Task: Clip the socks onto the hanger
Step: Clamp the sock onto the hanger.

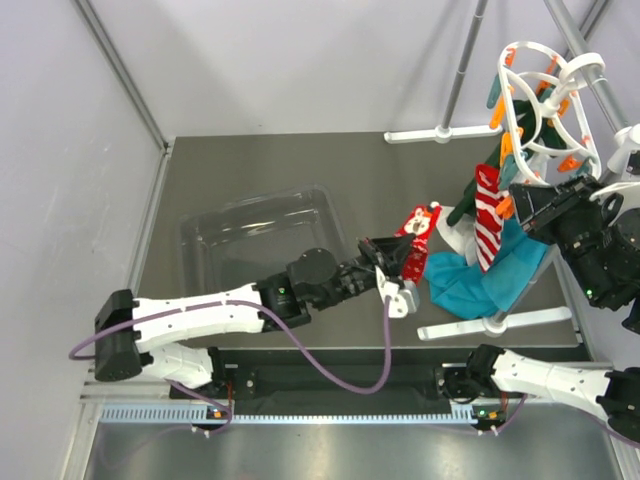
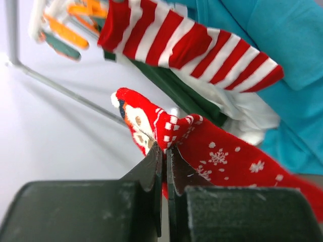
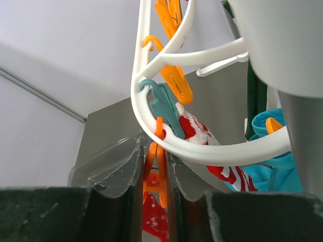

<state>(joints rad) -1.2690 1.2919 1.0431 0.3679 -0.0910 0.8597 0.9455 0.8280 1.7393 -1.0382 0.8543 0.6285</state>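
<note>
My left gripper point(image 1: 397, 259) point(image 2: 165, 149) is shut on the red sock with white snowflake dots point(image 1: 419, 234) point(image 2: 222, 159), which has a face at its cuff, and holds it up left of the hanger. The red-and-white striped sock point(image 1: 487, 222) point(image 2: 192, 45) hangs from a teal peg point(image 3: 164, 108) on the white round hanger point(image 1: 540, 95) point(image 3: 212, 154). My right gripper point(image 1: 516, 206) point(image 3: 154, 154) is shut on a dangling orange peg point(image 3: 157, 176) right under the hanger's ring. In the right wrist view the snowflake sock point(image 3: 155, 222) shows below that peg.
A teal cloth point(image 1: 485, 282) and dark green and white garments point(image 2: 202, 103) hang or lie by the hanger. The grey rack poles point(image 1: 468, 62) and white rack feet point(image 1: 497, 326) stand at the right. A clear plastic tray point(image 1: 255, 235) lies at the centre left.
</note>
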